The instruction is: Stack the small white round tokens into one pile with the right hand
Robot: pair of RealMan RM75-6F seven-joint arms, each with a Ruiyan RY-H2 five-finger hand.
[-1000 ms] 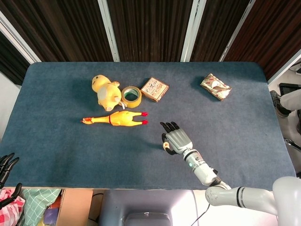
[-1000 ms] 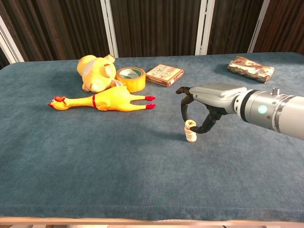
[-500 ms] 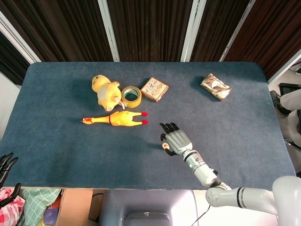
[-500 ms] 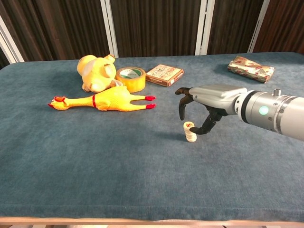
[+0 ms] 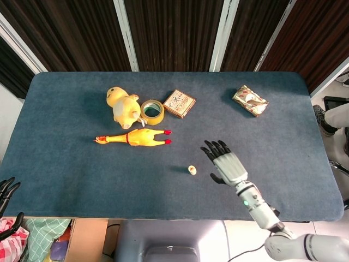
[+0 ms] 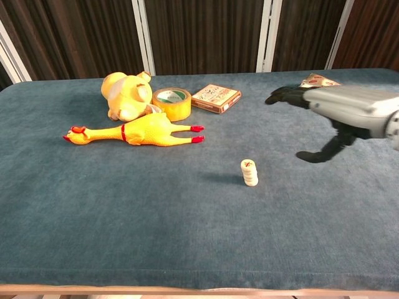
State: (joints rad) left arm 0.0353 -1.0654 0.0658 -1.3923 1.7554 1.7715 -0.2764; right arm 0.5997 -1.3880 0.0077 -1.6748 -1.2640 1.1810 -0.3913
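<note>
A pile of several small white round tokens [image 6: 250,172] stands upright on the blue table, the top one marked in red; from above the pile [image 5: 192,170] shows as one small disc. My right hand [image 5: 226,164] hovers open to the right of the pile, fingers spread, holding nothing. In the chest view the right hand [image 6: 340,112] is raised above the table, well clear of the pile. Only the dark fingertips of my left hand [image 5: 6,188] show, at the lower left edge beyond the table.
A yellow rubber chicken [image 5: 133,138], a yellow pig toy [image 5: 122,105], a tape roll [image 5: 152,111] and a small patterned box [image 5: 179,103] lie at the back left. A wrapped packet [image 5: 250,100] lies at the back right.
My right hand has let go of the token pile and drawn back to the right and up, its fingers spreading. The pile stays standing where it was.
</note>
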